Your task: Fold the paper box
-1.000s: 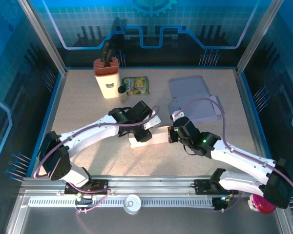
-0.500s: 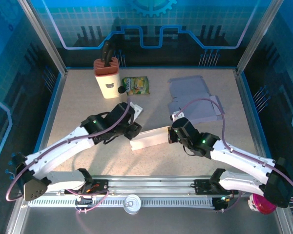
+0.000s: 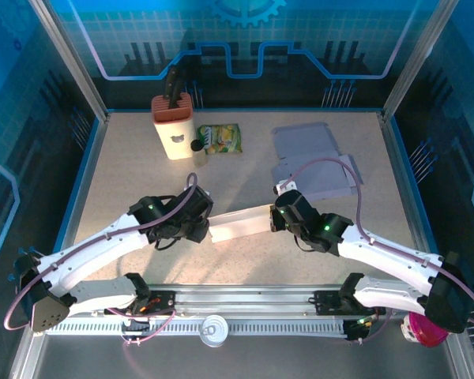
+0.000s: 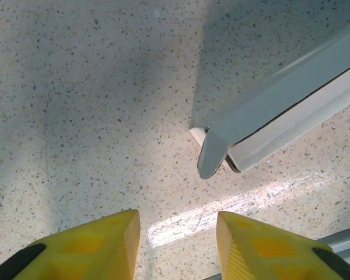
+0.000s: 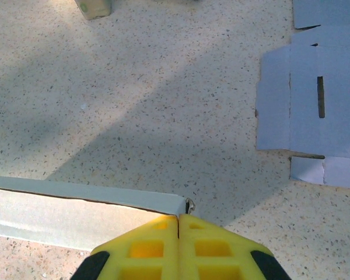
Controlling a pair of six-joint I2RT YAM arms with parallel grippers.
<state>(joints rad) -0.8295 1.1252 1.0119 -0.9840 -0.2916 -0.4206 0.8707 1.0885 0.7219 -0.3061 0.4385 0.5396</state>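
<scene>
Left claw (image 4: 178,226), parted and empty, has slid lower left off the paper box (image 3: 241,224); my right claw (image 5: 179,220) stays clenched on it.

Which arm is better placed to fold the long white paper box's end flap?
Left: the left gripper, open, faces that flap; the right gripper is shut on the box at its other end.

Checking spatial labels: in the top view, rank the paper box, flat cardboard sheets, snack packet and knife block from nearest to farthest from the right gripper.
1. paper box: gripped by the right gripper, extending to its left.
2. flat cardboard sheets: just beyond it, back right.
3. snack packet: back centre.
4. knife block: back left.
</scene>
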